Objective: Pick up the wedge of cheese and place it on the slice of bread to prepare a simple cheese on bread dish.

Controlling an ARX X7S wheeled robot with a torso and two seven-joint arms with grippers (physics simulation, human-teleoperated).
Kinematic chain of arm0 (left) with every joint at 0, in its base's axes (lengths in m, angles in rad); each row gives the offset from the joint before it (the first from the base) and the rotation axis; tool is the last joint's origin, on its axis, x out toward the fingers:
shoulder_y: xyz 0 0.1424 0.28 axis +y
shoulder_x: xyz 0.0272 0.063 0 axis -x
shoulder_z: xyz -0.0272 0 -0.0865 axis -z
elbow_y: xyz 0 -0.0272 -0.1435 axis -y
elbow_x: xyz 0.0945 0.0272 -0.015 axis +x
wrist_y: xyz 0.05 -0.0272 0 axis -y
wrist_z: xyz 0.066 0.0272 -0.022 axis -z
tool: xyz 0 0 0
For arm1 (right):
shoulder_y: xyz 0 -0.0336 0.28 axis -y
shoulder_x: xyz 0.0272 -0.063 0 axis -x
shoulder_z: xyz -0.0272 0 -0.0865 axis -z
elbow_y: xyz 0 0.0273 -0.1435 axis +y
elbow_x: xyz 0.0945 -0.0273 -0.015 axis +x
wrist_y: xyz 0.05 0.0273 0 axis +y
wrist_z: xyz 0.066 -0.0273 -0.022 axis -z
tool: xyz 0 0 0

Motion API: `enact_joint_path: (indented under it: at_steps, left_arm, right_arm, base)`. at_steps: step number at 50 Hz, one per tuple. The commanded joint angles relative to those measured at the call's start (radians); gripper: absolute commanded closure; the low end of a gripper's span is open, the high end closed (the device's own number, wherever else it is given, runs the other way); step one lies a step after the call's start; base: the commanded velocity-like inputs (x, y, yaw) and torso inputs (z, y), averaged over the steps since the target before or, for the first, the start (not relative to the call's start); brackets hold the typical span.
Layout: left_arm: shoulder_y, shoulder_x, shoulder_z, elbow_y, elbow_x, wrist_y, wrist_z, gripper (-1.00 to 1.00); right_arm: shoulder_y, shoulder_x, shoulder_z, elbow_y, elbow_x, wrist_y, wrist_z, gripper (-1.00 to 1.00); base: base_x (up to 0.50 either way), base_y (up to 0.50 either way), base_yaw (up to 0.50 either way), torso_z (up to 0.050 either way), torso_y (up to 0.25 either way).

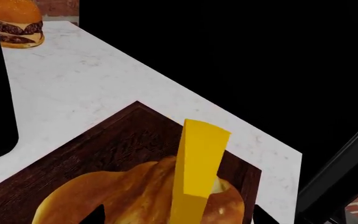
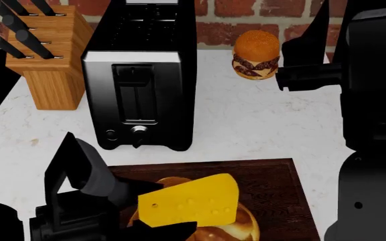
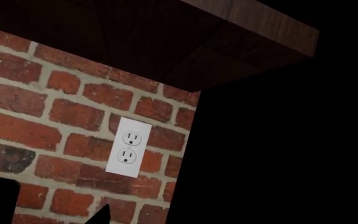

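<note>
The bright yellow holed wedge of cheese (image 2: 191, 203) is resting between the open left gripper (image 2: 142, 211) fingers, directly over the golden-brown glossy loaf of bread (image 1: 135, 196) on the dark wooden board (image 2: 273, 186). Right gripper fingers' state cannot be told.

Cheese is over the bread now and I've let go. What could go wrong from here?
1. The wedge of cheese stands on edge between the open left fingers, on the lumpy slice of bread; released like this, it may tip and slide onto the cutting board.
2. The bread sits near the board's corner in the left wrist view, so a roll could carry the cheese onto the counter.
</note>
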Motion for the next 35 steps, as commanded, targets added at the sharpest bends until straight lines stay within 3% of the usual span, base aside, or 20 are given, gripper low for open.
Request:
enact_joint_path:
  at_steps: [1, 35]
  left_arm:
    - [0.029, -0.017, -0.006, -0.007, 0.04, 0.017, 0.007, -1.0]
    - [-0.021, -0.032, -0.046, 0.026, -0.025, -0.007, -0.034, -1.0]
  right_arm:
    - [0.008, 0.002, 0.0, -0.002, 0.001, 0.012, 0.002, -1.0]
    - [0.011, 0.006, -0.002, -0.005, 0.012, 0.018, 0.009, -1.0]
  base:
    - [0.0, 0.0, 0.0, 0.0, 0.0]
    - [0.0, 0.0, 0.0, 0.0, 0.0]
